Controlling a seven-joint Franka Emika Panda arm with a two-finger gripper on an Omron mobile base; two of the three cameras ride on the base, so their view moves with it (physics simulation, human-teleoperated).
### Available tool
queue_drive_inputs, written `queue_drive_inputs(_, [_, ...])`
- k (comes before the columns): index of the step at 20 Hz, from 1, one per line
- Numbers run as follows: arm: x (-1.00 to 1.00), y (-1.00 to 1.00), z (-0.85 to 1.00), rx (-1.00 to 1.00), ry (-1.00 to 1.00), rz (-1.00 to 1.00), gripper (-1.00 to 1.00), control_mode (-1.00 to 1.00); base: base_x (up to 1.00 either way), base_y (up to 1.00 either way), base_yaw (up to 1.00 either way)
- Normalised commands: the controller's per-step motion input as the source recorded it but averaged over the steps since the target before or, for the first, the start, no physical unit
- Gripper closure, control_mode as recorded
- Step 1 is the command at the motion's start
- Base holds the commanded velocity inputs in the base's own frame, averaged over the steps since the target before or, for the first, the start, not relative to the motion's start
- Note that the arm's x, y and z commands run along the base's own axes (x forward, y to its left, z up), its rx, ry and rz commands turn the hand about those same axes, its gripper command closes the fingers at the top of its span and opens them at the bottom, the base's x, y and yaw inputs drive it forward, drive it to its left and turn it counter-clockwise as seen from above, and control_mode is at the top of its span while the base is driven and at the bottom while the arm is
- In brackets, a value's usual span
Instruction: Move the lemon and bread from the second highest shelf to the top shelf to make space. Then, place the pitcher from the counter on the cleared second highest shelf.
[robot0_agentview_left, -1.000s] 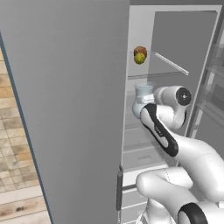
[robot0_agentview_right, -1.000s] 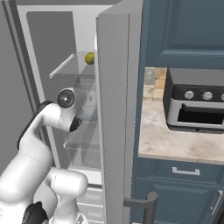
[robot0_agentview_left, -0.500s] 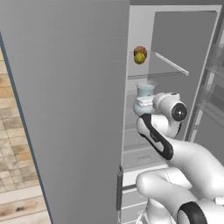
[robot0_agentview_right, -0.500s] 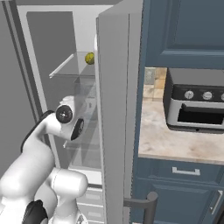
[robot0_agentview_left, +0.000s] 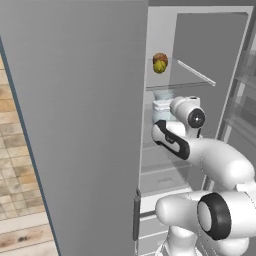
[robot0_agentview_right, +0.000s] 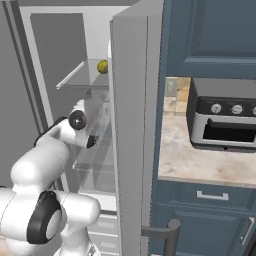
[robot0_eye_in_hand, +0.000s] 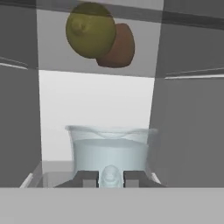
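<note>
In the left base view the pitcher (robot0_agentview_left: 163, 106) is held above the second highest shelf (robot0_agentview_left: 172, 147) under the lemon (robot0_agentview_left: 160, 65), in the right base view the arm crowds that shelf, and in the hand view the pincer (robot0_eye_in_hand: 110, 178) is clamped on the pitcher, so a hasty release risks tipping it.

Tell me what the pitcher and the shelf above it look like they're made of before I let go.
The pitcher looks like pale blue-grey translucent glass or plastic: the fridge's back wall shows faintly through it. The top shelf seems clear glass with a pale rim: in the hand view the lemon and bread show through it from below.
</note>
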Motion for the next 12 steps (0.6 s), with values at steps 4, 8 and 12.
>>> queue_drive_inputs(4, [0.46, -0.01, -0.55, 0.00, 0.00, 0.00, 1.00, -1.00, 0.00, 0.00, 0.00])
queue_drive_inputs(8, [0.15, -0.01, -0.74, 0.00, -0.06, 0.00, 1.00, -1.00, 0.00, 0.00, 0.00])
queue_drive_inputs(12, [-0.01, 0.00, -0.90, -0.01, -0.14, 0.00, -1.00, -1.00, 0.00, 0.00, 0.00])
